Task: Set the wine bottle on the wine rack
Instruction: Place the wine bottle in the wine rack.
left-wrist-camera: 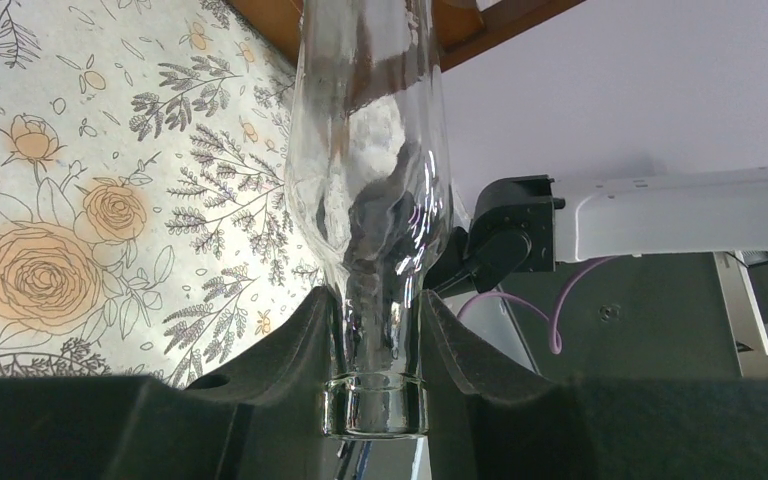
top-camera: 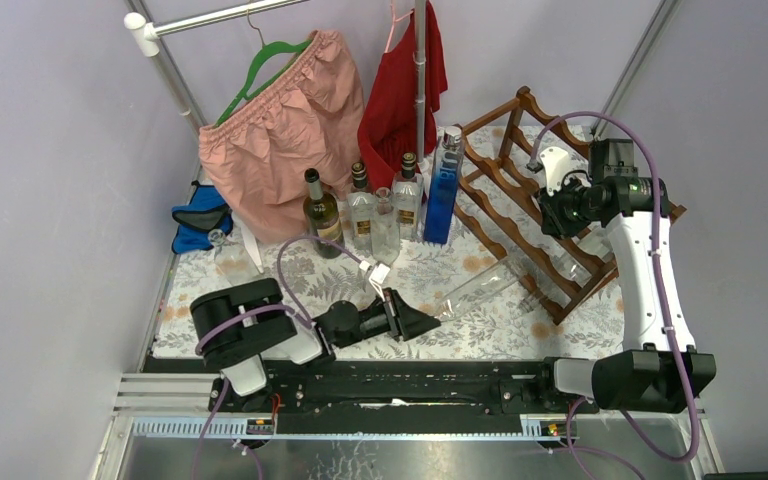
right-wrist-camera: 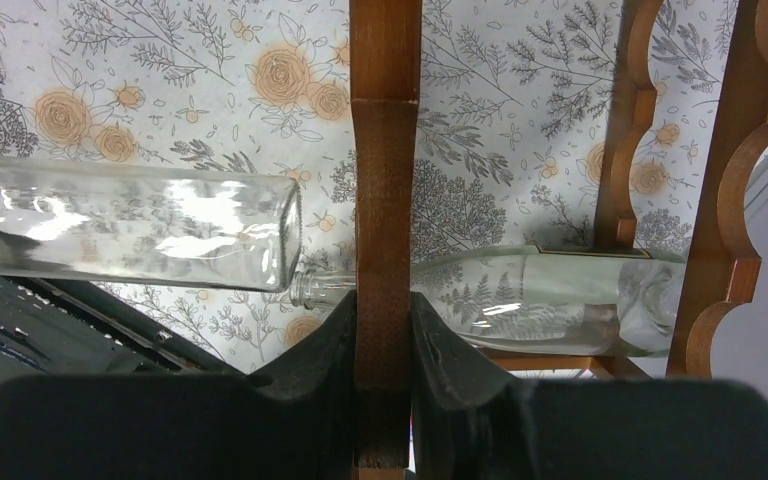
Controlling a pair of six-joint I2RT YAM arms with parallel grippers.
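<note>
A clear glass wine bottle [top-camera: 485, 285] lies tilted over the floral tablecloth, its base toward the wine rack [top-camera: 505, 215]. My left gripper [top-camera: 430, 322] is shut on its neck; in the left wrist view the neck [left-wrist-camera: 375, 300] sits between both pads of the left gripper [left-wrist-camera: 375, 310]. My right gripper [top-camera: 560, 215] is shut on a wooden post [right-wrist-camera: 384, 150] of the rack, with the right gripper [right-wrist-camera: 384, 310] pinching it from both sides. The held bottle's base [right-wrist-camera: 130, 235] nears that post. Another clear bottle [right-wrist-camera: 550, 295] lies in the rack.
Several upright bottles [top-camera: 360, 210] and a tall blue bottle [top-camera: 443, 190] stand at the back centre. Pink shorts [top-camera: 285, 120] and a red garment [top-camera: 400, 90] hang from a rail behind them. A blue object [top-camera: 200, 220] sits at the left edge.
</note>
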